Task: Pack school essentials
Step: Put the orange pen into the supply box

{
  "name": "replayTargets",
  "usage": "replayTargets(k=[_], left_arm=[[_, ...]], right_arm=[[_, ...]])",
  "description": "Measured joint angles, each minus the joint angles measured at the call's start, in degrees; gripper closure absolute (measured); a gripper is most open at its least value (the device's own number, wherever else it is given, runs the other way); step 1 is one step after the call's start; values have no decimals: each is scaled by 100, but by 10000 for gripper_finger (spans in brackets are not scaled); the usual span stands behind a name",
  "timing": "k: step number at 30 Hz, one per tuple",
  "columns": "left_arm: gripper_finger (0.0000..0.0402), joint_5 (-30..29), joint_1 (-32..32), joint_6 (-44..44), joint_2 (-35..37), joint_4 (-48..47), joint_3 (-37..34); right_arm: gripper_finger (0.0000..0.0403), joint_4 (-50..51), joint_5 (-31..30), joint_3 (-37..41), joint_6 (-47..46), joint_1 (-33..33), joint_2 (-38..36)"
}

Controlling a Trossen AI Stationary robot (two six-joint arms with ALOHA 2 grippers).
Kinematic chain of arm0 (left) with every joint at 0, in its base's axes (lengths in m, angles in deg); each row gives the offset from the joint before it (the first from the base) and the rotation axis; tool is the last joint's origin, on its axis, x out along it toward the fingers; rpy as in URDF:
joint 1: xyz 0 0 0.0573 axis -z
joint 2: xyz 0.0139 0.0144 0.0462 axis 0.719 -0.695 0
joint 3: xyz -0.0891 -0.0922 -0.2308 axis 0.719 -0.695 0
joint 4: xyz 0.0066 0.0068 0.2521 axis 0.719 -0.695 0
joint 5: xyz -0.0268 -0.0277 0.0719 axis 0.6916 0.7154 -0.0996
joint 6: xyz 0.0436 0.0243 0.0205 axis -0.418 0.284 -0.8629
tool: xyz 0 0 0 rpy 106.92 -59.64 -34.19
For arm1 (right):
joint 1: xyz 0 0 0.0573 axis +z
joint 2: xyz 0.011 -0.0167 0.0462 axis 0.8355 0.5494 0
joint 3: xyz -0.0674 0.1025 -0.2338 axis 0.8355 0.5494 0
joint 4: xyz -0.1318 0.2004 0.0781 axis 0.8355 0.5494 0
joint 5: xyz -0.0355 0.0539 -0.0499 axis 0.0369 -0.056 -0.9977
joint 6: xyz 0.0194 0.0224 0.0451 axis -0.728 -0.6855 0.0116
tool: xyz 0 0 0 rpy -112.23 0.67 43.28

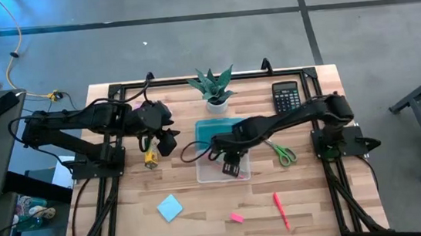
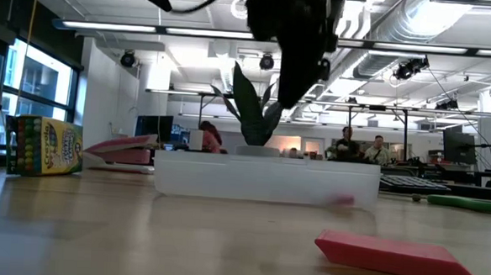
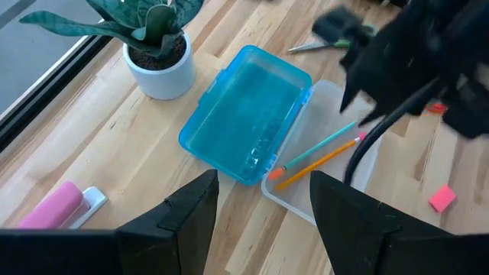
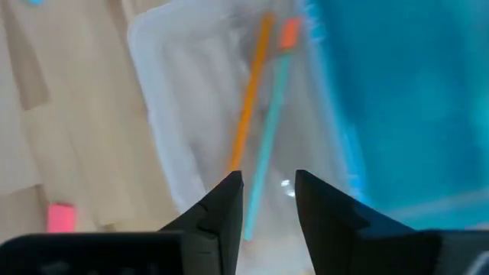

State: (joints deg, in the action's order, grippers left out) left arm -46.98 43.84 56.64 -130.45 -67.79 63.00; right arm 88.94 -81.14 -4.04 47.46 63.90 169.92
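The pencil case lies open mid-table, its blue lid point(image 1: 219, 129) flat on the wood beside its clear tray point(image 1: 214, 172). An orange pencil point(image 4: 248, 99) and a teal pencil point(image 4: 267, 122) lie in the tray. My right gripper point(image 4: 267, 200) hovers open well above the pencils; in the low view it point(image 2: 296, 56) hangs over the tray point(image 2: 264, 179). My left gripper point(image 3: 263, 202) is open, left of the case and above the crayon box point(image 1: 151, 159). Scissors point(image 1: 281, 154), red pen point(image 1: 280, 210), pink eraser point(image 1: 236, 218) and blue notepad point(image 1: 170, 208) lie on the table.
A potted plant point(image 1: 214, 88) stands behind the case and a black calculator point(image 1: 286, 95) at far right. The pink-and-white bar point(image 3: 61, 206) lies near the far left. People show in the room beyond the table. Bare wood lies along the near edge between notepad, eraser and pen.
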Motion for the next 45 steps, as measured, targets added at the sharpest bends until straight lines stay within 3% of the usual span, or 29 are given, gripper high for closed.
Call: replayTargets(k=[7,11,17,22,32,39,45], left_arm=[[204,1,0,0,0,-2,-1],[204,1,-1,0,-1,-1,-2],[204,1,-2,-2,-2,37,-2],[204,-3,-2,-2,-2,101,-2],[204,-18,-3,-2,-2,133,-2],[204,-21,-4,-2,-2,136,-2],[204,-60,-4,-2,-2,140,-2]], right_arm=[[310,739,-1191,134,147,245,-798],[316,707,-1238,985,-321,331,-1493],[320,322,-957,2305,-2265,584,-2717],[320,305,-735,2698,-4000,1045,-3246],[320,364,-678,2702,-6542,2279,-2987],[315,199,-419,2702,-7006,2711,-2520],[274,-214,-358,2702,-7368,2873,-2032]])
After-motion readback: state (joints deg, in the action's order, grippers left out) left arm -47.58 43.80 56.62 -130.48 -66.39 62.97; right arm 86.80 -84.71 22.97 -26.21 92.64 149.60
